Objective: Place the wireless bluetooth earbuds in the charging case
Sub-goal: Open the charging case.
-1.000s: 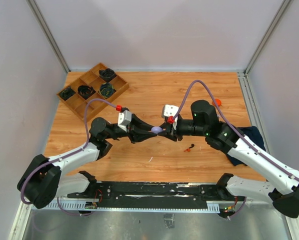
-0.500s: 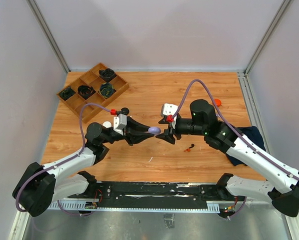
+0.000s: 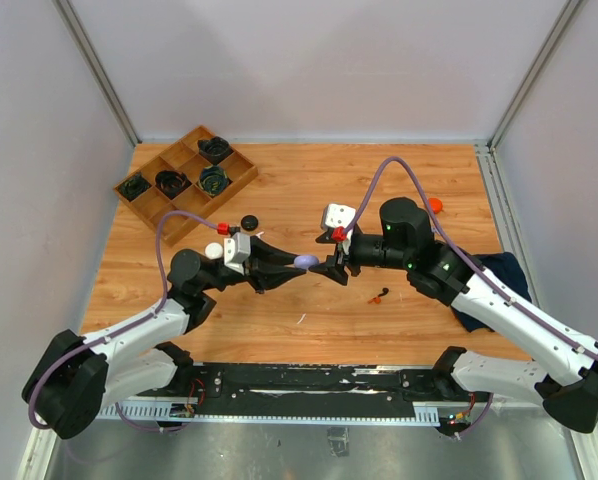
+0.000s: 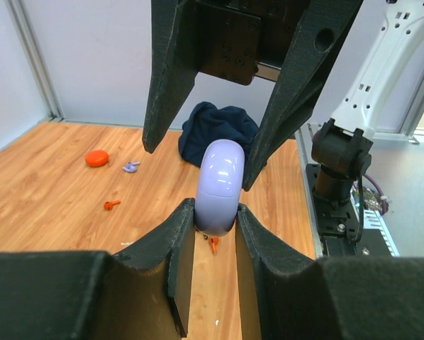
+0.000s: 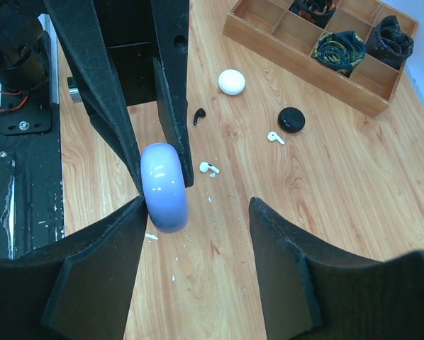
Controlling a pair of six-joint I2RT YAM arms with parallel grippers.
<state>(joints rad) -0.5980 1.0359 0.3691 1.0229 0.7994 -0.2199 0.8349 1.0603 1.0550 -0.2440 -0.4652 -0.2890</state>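
Note:
My left gripper [image 3: 299,264] is shut on a pale purple round charging case [image 3: 306,261], held edge-up above the table; the left wrist view shows the case [image 4: 221,185] pinched at its lower end. My right gripper [image 3: 331,268] is open, facing it, its jaws standing wide around the case [image 5: 164,188], which lies close to one finger. Loose earbuds lie on the wood: two white [image 5: 209,168] [image 5: 274,137], two black [image 5: 198,114], orange ones [image 4: 112,205] [image 4: 213,243], one pale purple [image 4: 130,167].
A white round case [image 3: 214,251] and a black one [image 3: 247,222] lie beside the left arm. An orange case [image 3: 435,205] sits far right. A wooden divided tray [image 3: 144,205] with rolled-up patterned cloths stands back left. A dark blue cloth [image 3: 499,272] lies at the right edge.
My left arm has drawn back to the left with the purple case, uncovering the white and black cases. The right gripper has stayed almost in place, now open around the case.

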